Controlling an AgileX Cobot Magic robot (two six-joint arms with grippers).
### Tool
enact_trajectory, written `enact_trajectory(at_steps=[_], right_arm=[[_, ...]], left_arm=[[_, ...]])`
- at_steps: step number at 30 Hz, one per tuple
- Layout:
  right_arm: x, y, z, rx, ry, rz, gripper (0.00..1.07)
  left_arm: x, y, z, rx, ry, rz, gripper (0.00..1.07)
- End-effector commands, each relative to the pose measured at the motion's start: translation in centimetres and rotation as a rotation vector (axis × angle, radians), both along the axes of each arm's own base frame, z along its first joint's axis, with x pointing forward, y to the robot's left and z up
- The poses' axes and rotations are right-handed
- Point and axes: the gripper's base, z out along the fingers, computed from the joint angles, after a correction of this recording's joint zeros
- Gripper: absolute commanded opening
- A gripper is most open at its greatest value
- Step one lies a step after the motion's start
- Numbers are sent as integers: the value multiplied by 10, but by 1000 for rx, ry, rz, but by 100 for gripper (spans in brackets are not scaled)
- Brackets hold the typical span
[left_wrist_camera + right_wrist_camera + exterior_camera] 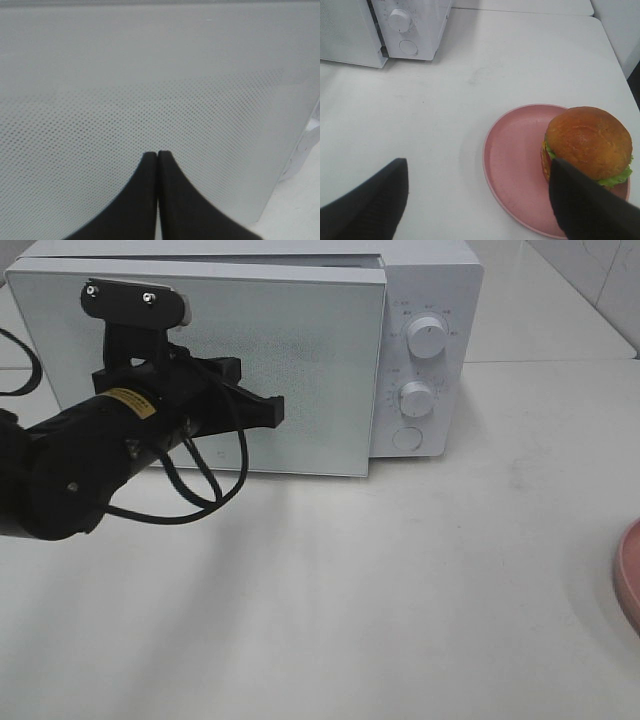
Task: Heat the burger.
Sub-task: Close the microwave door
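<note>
So the burger (587, 142) is sitting on the pink plate (512, 165) off on the right side of the table (400, 590), well away from the microwave (425, 350), and nothing is gripping it. The right claw (477, 200) is hanging over the plate with its fingers spread wide, one dark finger (585, 200) overlapping the near edge of the bun in the wrist view, but I can't tell if it's actually touching.

The left claw (270, 410) is clenched shut on nothing, tips pressed together right up against the microwave door (300, 370). The door looks slightly ajar at the dial side, so my guess is the step in hand is working that door. Which way it's meant to go I can't tell.

Since the burger isn't inside yet, I'd say the door needs swinging fully open, and only then is the right claw closing on the bun and carrying it across.

Surface is a plain white, smooth tabletop, a bit shiny. Behind it there's pale wall, looks tiled in the far corner. Only the plate rim is peeking into the overhead view.
</note>
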Motion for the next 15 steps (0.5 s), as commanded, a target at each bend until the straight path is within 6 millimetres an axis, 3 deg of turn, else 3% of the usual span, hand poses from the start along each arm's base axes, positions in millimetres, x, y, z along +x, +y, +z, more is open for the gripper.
enact_trajectory(at_steps=[1, 15], right_arm=[[-4, 0, -1, -5, -25, 0, 75], [-4, 0, -1, -5, -25, 0, 75]], left_arm=[[8, -13, 2, -9, 13, 34, 0], [40, -46, 9, -11, 15, 46, 0]])
